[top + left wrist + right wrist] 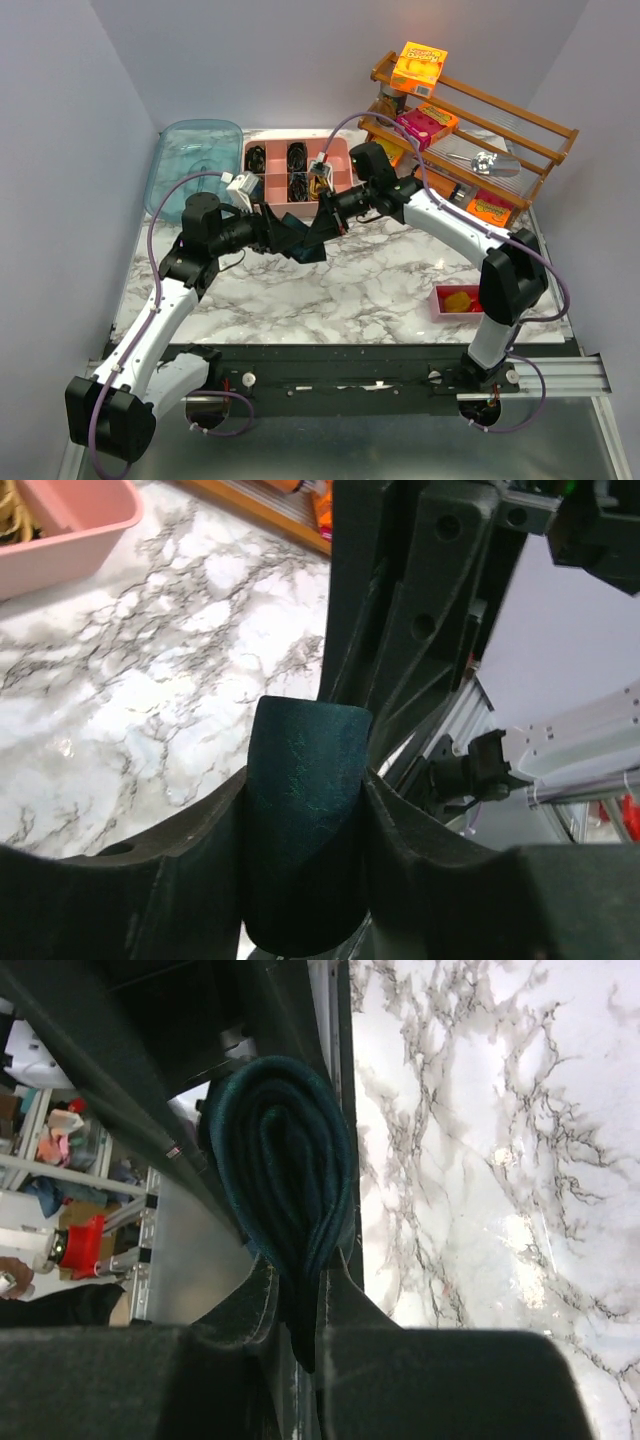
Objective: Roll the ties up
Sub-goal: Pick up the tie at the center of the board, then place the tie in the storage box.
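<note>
Dark fingers [150, 880] of left gripper [305, 790] fill foreground, pressed on flanks of coiled tie [305, 820]. Right gripper [297, 1295] pinches same coil across its spiral end. Coil appears held above marble table [400, 280], centre, just near side of pink tray [340, 148].

Risk: one jaw easing alone lets layers spring loose; opposed pulls could skew spiral.

Both arms reach inward from left and right, elbows out, wrists meeting nose to nose.
</note>
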Robot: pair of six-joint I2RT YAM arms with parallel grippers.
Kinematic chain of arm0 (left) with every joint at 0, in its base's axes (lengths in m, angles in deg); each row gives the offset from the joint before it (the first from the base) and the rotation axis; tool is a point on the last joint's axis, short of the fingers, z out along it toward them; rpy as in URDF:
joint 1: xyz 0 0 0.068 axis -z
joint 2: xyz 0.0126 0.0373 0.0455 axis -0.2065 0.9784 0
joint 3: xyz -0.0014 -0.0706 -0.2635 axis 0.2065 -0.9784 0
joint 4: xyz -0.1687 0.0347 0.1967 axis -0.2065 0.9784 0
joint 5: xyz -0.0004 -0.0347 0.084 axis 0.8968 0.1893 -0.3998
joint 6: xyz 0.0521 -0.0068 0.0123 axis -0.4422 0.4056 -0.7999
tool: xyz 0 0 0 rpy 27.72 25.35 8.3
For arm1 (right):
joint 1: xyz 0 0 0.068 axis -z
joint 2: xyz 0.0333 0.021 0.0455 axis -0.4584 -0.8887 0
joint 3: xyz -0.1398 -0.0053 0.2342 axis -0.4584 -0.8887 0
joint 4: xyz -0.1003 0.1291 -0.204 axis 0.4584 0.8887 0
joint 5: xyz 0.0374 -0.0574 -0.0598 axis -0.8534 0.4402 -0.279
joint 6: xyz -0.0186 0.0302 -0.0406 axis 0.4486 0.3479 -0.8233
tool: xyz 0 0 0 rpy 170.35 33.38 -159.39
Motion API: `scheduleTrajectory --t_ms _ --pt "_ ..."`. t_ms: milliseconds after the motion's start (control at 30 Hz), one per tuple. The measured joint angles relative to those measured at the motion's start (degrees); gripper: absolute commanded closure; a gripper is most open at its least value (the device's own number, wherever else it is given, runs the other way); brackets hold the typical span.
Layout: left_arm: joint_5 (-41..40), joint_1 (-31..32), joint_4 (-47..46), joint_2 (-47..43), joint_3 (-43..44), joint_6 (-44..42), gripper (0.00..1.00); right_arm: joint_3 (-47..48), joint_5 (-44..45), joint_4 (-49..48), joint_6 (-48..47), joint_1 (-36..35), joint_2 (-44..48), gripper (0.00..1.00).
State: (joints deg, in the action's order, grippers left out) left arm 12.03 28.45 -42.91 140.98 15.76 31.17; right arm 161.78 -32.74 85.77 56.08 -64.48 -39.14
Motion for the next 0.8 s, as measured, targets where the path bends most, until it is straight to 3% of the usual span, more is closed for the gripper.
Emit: scheduleTrajectory --t_ms 67,167,500,800 --pt "-3.2 0.1 1.9 0.0 0.3 -1.1 0.13 0.5 1.5 0.0 0.7 0.0 -0.7 0.99" --pt "-9.7 0.1 5.9 0.1 1.7 -1.8 0.01 1.9 4.3 0.1 1.3 -0.2 -1.7 0.99" --pt "-32.9 0.1 11.3 -0.7 6.9 -2.7 0.01 13.5 13.4 3.0 3.7 0.4 -8.3 0.99" --pt "-41.1 0.1 12.9 -0.8 6.7 -5.2 0.01 26.1 23.5 4.3 8.7 6.4 -17.0 0.99"
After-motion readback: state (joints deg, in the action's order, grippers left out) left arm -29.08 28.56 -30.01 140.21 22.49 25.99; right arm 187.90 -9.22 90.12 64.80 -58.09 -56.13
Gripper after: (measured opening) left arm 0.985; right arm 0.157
